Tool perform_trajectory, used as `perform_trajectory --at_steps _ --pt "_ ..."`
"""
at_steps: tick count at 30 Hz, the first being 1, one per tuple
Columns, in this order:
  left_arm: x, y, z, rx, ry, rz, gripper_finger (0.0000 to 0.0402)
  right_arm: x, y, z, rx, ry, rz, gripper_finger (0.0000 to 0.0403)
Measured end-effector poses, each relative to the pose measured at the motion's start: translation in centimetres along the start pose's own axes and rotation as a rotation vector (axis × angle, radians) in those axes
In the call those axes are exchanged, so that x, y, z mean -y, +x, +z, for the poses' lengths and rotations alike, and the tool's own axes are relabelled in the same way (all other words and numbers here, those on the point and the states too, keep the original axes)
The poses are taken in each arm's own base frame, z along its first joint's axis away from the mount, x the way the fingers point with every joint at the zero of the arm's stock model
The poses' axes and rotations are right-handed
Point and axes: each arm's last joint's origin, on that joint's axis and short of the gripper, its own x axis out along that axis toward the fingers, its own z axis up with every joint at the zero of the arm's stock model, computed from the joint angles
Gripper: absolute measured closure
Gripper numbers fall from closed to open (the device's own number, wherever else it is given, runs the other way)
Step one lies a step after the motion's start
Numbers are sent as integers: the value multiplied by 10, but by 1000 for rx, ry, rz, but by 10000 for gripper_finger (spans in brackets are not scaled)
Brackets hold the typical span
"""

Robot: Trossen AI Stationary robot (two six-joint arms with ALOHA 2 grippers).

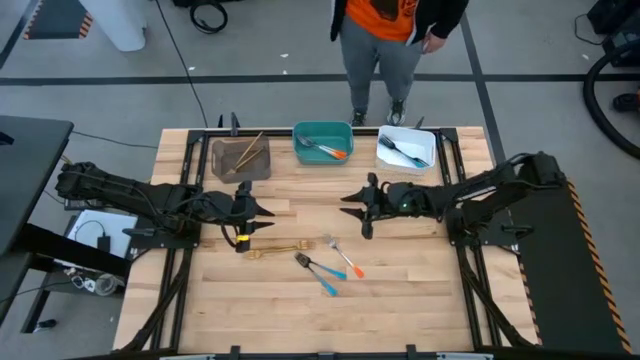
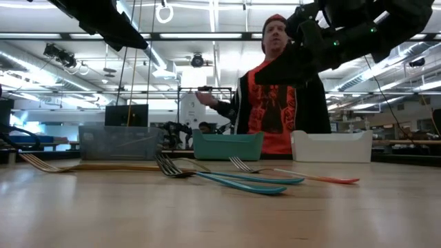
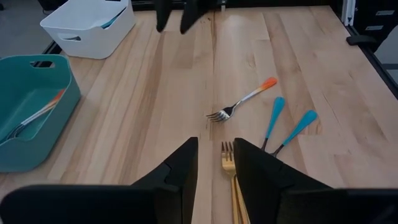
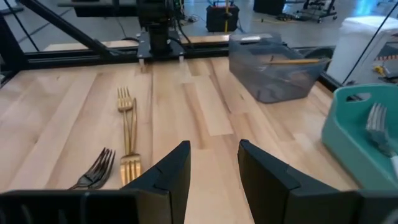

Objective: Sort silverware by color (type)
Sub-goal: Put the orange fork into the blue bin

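Loose silverware lies flat on the wooden table between my arms. Two gold forks [image 1: 275, 250] lie side by side [image 4: 127, 134]. Beside them are two blue-handled pieces [image 1: 318, 272] and an orange-handled fork [image 1: 343, 257]. My left gripper [image 1: 268, 218] hangs open above the table, left of centre, and the gold forks' tines [image 3: 228, 152] show just past its fingers. My right gripper [image 1: 348, 205] hangs open right of centre, facing the left one, with nothing between its fingers [image 4: 214, 168].
Three bins stand along the far edge: a grey one [image 1: 240, 157] with gold pieces, a teal one [image 1: 322, 140] with orange-handled pieces, and a white one [image 1: 405, 148] with dark forks. A person [image 1: 385, 40] stands beyond the far edge. Bare wood lies toward the near edge.
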Motion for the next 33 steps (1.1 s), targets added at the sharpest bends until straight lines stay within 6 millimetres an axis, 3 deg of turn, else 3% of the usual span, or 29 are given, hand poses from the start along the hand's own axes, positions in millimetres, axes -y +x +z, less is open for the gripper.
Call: perform_trajectory --at_steps 15,33 --pt "0 0 2 16 -10 -1 290 -20 11 -15 -6 43 -8 263" --pt "0 0 4 40 -8 -4 290 -48 37 -3 -53 -24 20 263"
